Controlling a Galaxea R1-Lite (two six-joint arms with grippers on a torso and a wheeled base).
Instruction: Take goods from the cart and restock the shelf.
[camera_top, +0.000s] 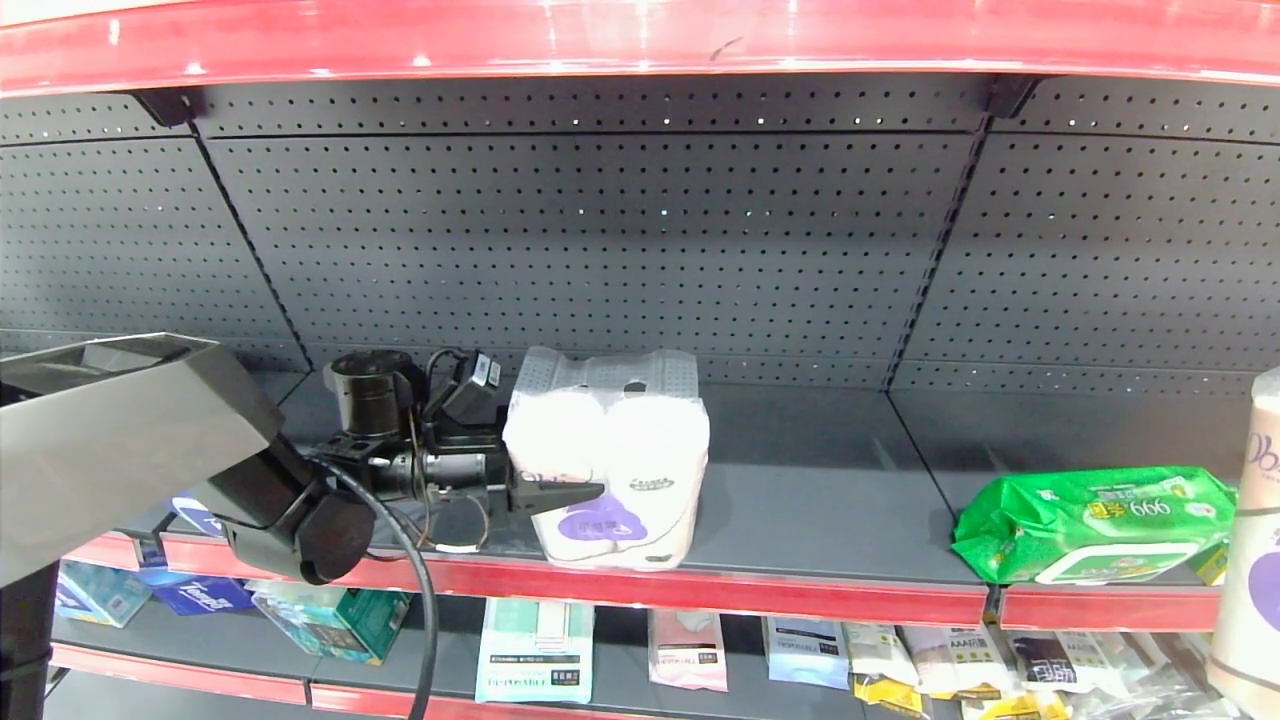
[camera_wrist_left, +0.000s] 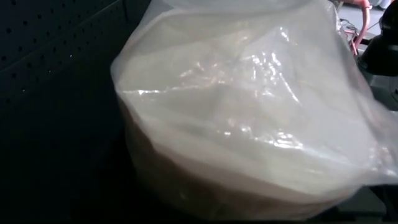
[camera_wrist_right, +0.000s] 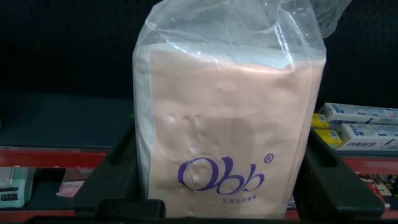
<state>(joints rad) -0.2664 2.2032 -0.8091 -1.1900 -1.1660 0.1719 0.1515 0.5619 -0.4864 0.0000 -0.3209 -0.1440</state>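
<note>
Left tool first: it sits right up against the front face of the toilet-roll pack, and I can't tell from here whether it's clamped on or let go. The pack itself is down on the grey shelf, close to the red front lip and standing upright. My guess is the arm came in from the side so the pack could go onto the board flat, face to the aisle.

On the left wrist view it's all crinkled clear film over white rolls, shiny and loose. It looks soft and squashy, so a grip would sink into it.

Over to the right tool: that one is grasping the second roll pack, with a dark finger pressed on either side. The pack is held upright, I'd say so it can go straight down on its base. Its wrapper is peach with purple print under a loose clear bag. On the head view it hangs at the right edge, just beside the green wet-wipes pack lying on the shelf.

There's a wide bare stretch of shelf between the two packs, with the pegboard back behind. Mixed tissue packets fill the tier below.
</note>
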